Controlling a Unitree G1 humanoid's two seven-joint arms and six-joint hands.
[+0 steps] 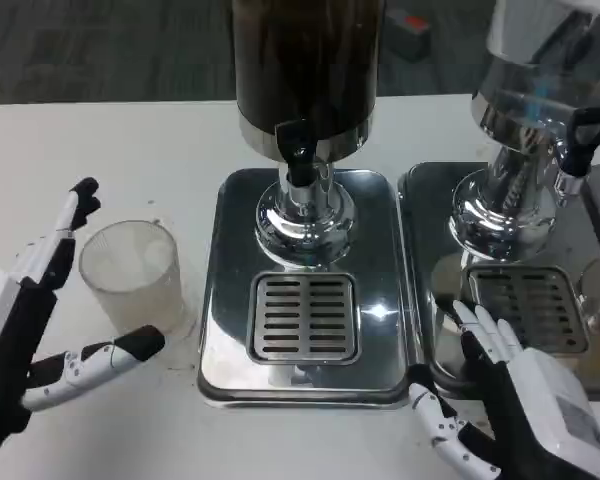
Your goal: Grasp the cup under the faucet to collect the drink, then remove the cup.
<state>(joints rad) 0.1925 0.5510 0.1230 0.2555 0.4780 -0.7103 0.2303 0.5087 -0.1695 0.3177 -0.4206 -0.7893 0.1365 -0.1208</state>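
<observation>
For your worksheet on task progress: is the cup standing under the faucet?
No, the cup stands on the table left of the drip tray.

The top edge cuts off the dark drink dispenser [305,70], hiding its upper part. The second dispenser [535,130] runs past the top and right edges. The left hand [30,330] and right hand [520,400] are cropped at the lower corners.

left robot hand [40,330]: fingers spread wide, holding nothing | right robot hand [510,395]: on its side, palm facing left, fingers apart
</observation>
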